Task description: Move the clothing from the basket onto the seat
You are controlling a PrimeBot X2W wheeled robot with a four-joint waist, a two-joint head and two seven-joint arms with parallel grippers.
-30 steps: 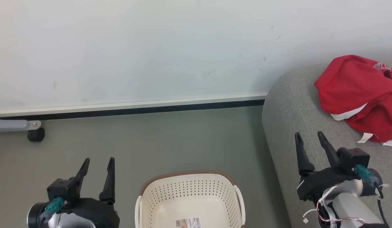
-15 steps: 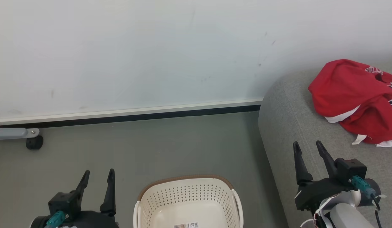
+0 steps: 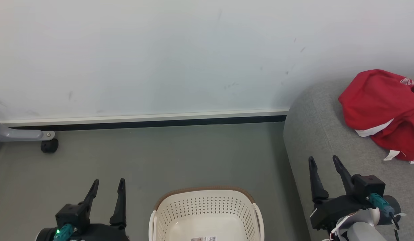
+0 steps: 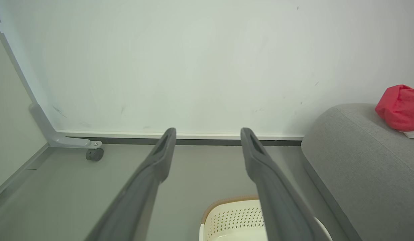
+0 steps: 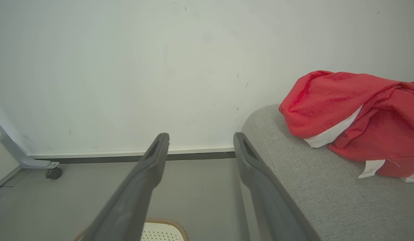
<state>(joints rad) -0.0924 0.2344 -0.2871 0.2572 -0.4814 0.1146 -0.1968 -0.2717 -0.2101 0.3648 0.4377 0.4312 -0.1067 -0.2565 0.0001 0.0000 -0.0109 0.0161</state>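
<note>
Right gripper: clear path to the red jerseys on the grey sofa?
Probably yes. The right gripper is open and empty, and nothing but bare upholstery of the grey fabric sofa lies between it and the red jerseys with white trim. Reach itself is uncertain.

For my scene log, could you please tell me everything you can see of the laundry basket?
The basket is cream-white plastic with perforated walls, a brown woven-look rim and side handles. It stands upright on the grey floor, to the left of the sofa and apart from it. Its visible inside is bare except a printed label on the bottom.
</note>
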